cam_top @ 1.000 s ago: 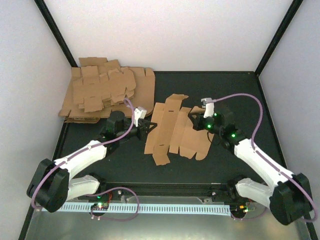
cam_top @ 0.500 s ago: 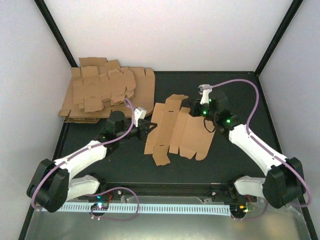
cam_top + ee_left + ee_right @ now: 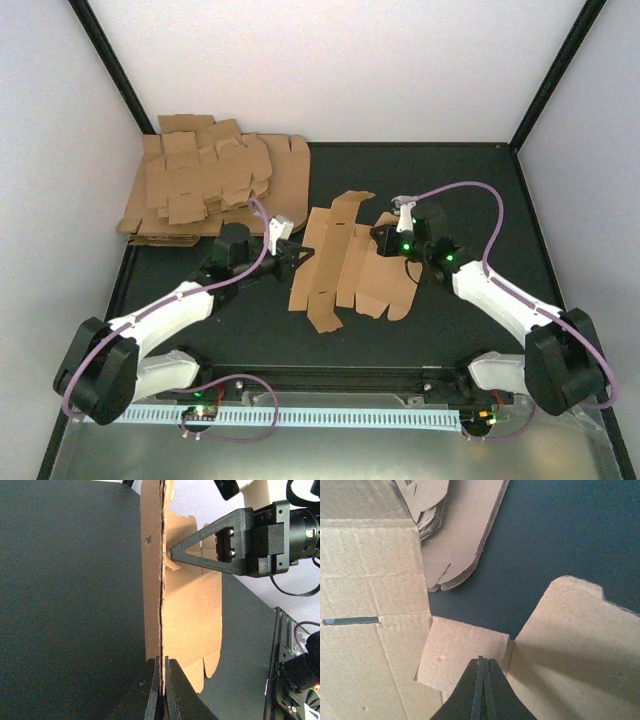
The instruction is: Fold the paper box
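Comparing this moment with a second ago, we see the right end effector (image 3: 382, 238) come down slightly over the paper box. It first reaches toward the far side and now swings left, so its tip is over the right half of the paper box (image 3: 345, 265). Its fingers are pressed together and hold nothing. In the right wrist view the closed tip meets a cardboard panel beside a small tab, so we judge it to be pushing rather than grasping. The left end effector (image 3: 288, 255) has not shifted. It stays pinched on the left edge of the sheet, which runs edge-on between its fingers in its own view.

The paper box is held up above the middle of the counter, between the two arms. One panel is lifted at the far end, and the right flaps seem nudged slightly leftward. The pile of cardboard sheets (image 3: 200, 185) sits at the far left, well apart and untouched.

For the task, we read this as the first crease just beginning: one side is anchored and the other is pressed toward a fold line. No wall stands up yet, so nearly all the folding remains.
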You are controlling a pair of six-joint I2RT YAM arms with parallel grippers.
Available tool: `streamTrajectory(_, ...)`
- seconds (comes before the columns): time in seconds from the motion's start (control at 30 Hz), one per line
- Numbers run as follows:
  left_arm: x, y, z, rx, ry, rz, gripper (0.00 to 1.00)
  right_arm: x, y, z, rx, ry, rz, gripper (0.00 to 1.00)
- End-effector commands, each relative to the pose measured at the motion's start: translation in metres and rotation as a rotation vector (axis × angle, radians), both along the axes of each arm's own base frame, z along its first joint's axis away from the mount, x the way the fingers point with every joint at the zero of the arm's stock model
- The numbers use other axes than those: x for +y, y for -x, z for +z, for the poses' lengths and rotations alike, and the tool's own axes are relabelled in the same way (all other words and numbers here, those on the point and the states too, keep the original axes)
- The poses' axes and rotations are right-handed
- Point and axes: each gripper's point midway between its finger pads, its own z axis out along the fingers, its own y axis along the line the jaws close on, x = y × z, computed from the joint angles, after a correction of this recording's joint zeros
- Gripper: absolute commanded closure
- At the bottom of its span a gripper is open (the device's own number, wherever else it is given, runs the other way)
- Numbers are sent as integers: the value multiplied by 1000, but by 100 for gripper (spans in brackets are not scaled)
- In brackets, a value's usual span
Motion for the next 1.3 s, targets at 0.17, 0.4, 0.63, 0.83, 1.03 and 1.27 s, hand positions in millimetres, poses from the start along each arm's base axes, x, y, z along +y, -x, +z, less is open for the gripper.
streamTrajectory(0.17, -6, 1, 11, -36, 20, -34, 99, 12, -11, 2, -25, -20, 20, 98)
streamTrajectory(0.4, -7, -9, -9, 52, -23, -4, 99, 19, -17, -19, 15, -5, 32, 98)
streamTrajectory(0.63, -17, -18, -47, 233, -63, -22, 98, 22, -26, -40, 50, 33, 30, 98)
streamTrajectory(0.83, -20, -26, -69, 333, -101, -9, 99, 20, -25, -58, 92, 64, 24, 98)
streamTrajectory(1.03, -19, -31, -78, 369, -110, 18, 99, 14, -10, -65, 110, 62, 34, 98)
streamTrajectory(1.27, -18, -36, -104, 507, -145, 46, 99, 3, 8, -100, 159, 89, 21, 98)
